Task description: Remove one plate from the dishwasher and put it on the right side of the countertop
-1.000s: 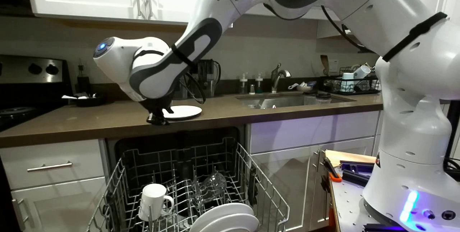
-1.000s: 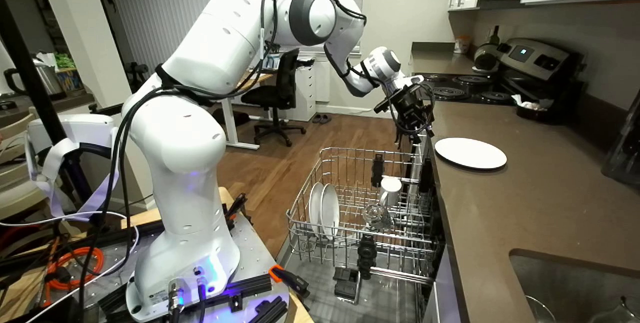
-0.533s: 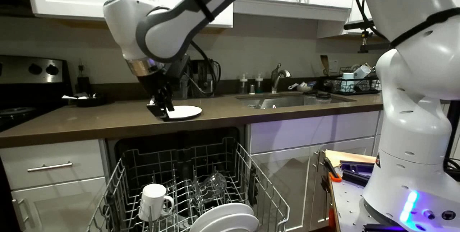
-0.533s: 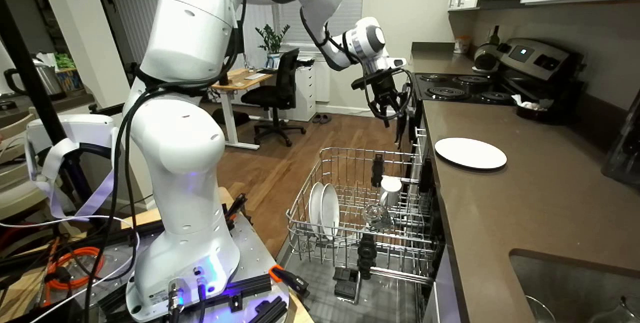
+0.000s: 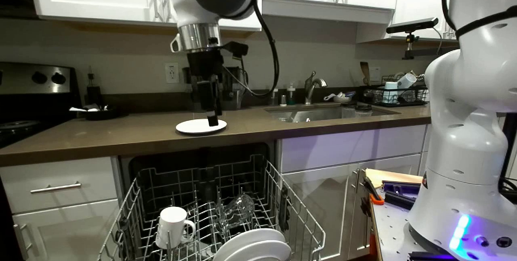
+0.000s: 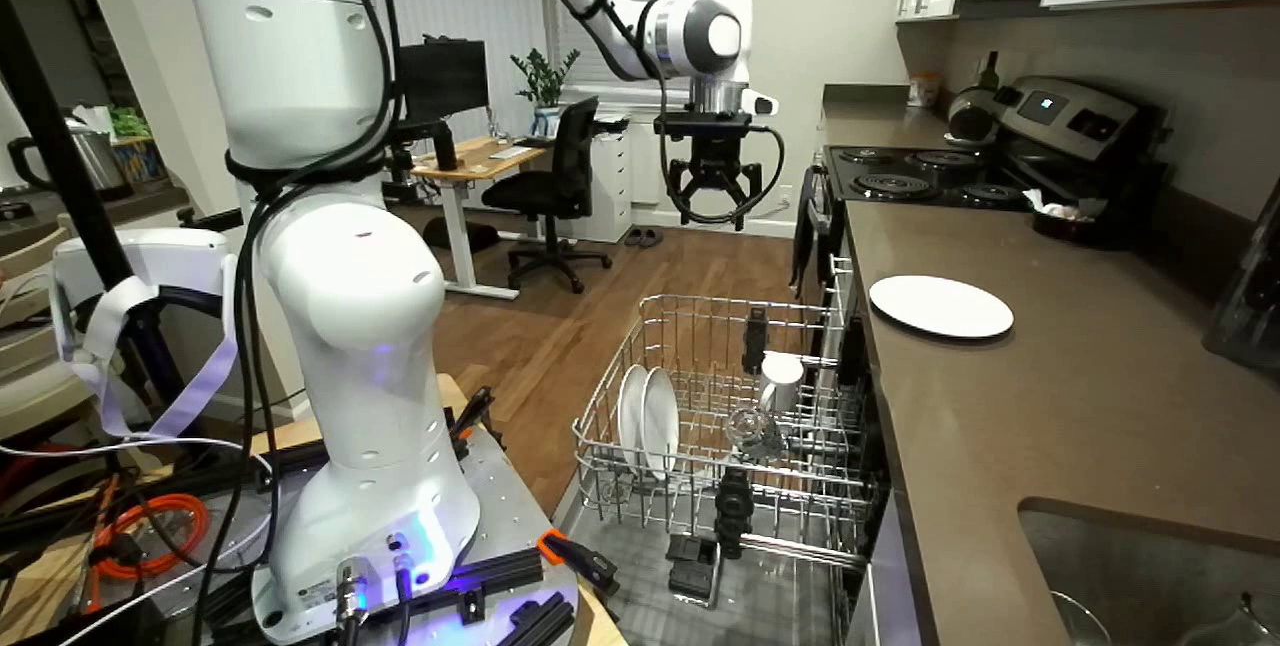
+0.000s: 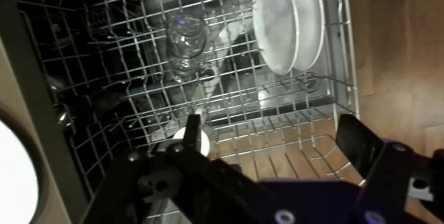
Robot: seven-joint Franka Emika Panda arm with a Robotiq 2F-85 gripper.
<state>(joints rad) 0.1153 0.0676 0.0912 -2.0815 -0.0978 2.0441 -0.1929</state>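
Note:
My gripper (image 7: 270, 123) is open and empty, pointing down. It hangs high above the mug end of the pulled-out dishwasher rack (image 5: 301, 202), as both exterior views show (image 6: 712, 218). Two white plates stand on edge side by side in the rack, a front plate (image 7: 275, 26) and a plate behind it (image 7: 310, 19); the pair also shows in both exterior views (image 5: 262, 249) (image 6: 660, 423). Another white plate (image 6: 940, 306) lies flat on the brown countertop (image 6: 1050, 406), near its edge beside the dishwasher (image 5: 161, 158). The fingers touch no plate.
A white mug (image 5: 167, 224) and a clear glass (image 7: 185, 43) stand in the rack; a finger partly covers the mug in the wrist view. The sink (image 5: 319, 114) is farther along the countertop. The stove (image 6: 900, 176) is at the opposite end.
My gripper has risen, swung away from the countertop edge toward the rack, and turned from tilted to pointing straight down. The plates, mug and glass have not moved.

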